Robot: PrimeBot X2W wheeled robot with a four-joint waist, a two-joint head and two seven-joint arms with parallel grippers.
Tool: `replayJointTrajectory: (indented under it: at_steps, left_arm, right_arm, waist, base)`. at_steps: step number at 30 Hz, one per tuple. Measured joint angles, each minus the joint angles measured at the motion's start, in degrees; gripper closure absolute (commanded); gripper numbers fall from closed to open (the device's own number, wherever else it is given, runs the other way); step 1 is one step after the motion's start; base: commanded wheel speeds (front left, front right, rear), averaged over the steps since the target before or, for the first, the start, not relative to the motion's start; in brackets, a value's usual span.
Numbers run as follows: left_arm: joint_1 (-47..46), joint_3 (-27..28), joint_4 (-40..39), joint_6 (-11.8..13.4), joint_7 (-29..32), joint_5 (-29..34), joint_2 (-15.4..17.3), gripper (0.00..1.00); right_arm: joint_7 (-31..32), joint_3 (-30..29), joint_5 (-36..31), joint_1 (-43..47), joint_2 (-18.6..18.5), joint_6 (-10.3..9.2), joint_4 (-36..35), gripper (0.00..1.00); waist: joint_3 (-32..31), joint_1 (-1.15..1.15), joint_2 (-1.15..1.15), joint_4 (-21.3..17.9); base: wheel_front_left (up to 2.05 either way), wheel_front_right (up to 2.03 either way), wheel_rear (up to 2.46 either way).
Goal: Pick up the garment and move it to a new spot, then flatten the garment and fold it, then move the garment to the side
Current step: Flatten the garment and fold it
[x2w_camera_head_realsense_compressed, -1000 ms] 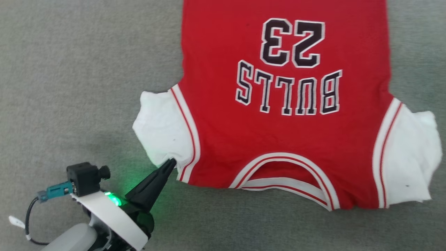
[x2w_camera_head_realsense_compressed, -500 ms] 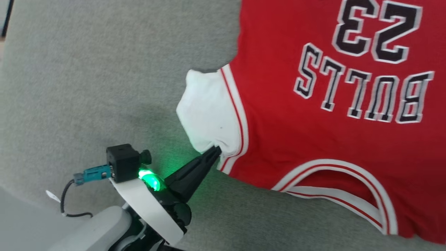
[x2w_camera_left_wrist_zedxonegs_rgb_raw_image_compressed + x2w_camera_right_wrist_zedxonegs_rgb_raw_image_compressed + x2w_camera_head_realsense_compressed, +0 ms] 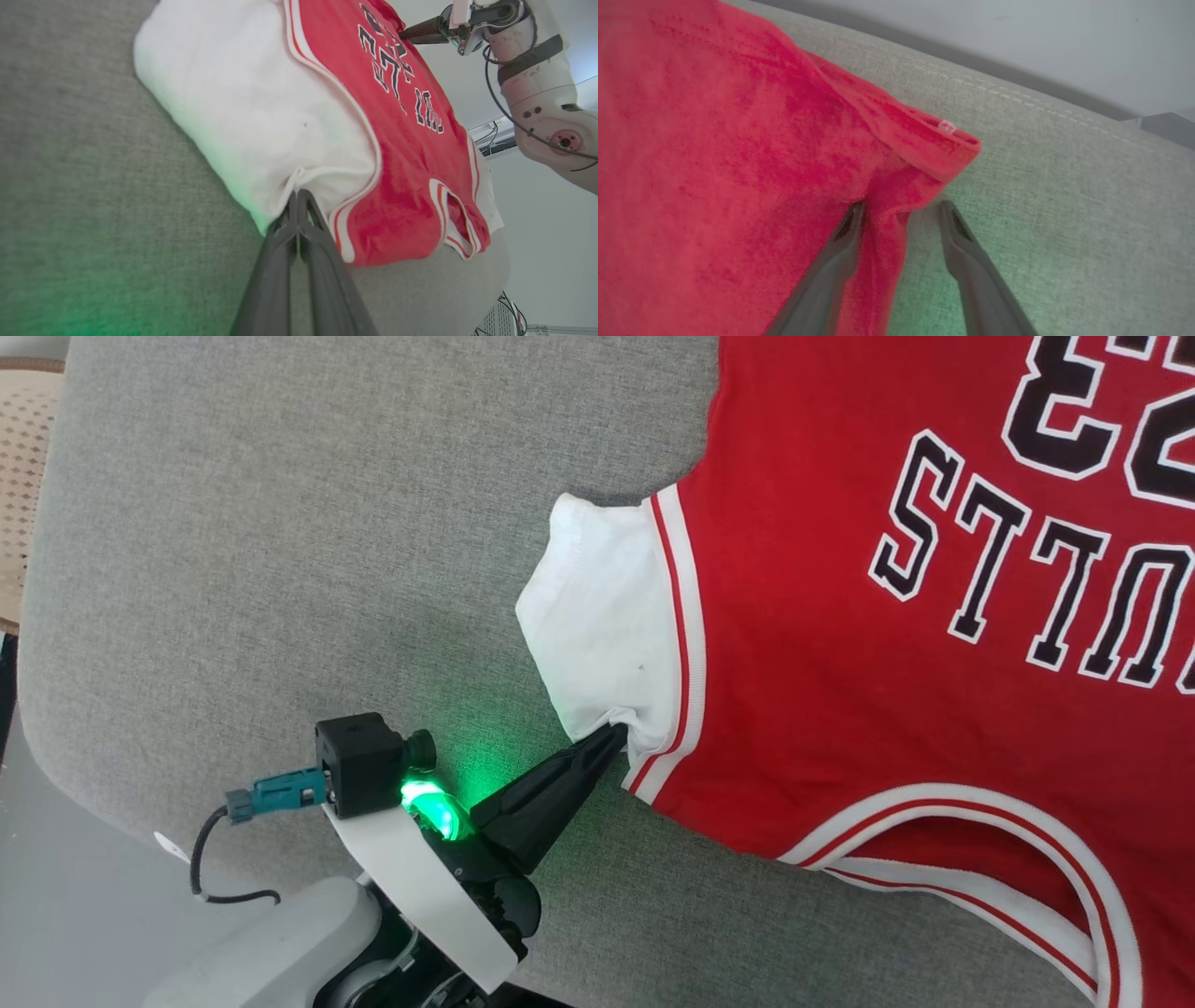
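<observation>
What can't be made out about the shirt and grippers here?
- Head view: the shirt runs off the top and right edges, cutting off the number and the other sleeve.
- Left wrist view: how much sleeve the left gripper pinches; its fingertips cover it.
- Right wrist view: cloth near the right gripper is blurred.

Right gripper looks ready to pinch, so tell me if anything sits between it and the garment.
Nothing visible does. The right gripper is open, with a fold of the garment lying between its fingers.
</observation>
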Motion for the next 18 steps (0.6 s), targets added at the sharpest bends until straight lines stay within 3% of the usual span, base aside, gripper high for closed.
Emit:
replayJointTrajectory:
  at_steps: [1, 10, 18]
  left_arm:
    - [-0.22, -0.13, 0.00, 0.00, -0.01, -0.16, 0.00, 1.00]
    - [-0.93, 0.54, 0.35, 0.00, -0.30, -0.46, 0.69, 1.00]
    - [3.17, 5.52, 1.15, 0.00, -0.34, -0.47, 1.99, 1.00]
  right_arm:
    - [-0.18, 0.14, 0.01, -0.26, 0.00, 0.00, 0.18, 1.00]
    - [-4.63, 2.12, 1.96, -1.97, 1.07, 0.01, 0.97, 1.00]
    - [-8.55, 7.65, 10.63, 4.15, -2.21, 0.01, -4.94, 1.00]
  waist:
    - [0.14, 0.00, 0.00, 0.04]
    - [0.26, 0.00, 0.00, -1.71]
    - [-3.96, 0.00, 0.00, -5.29]
  base:
    - [0.00, 0.00, 0.00]
    - [0.00, 0.00, 0.00]
    - [0.00, 0.00, 0.00]
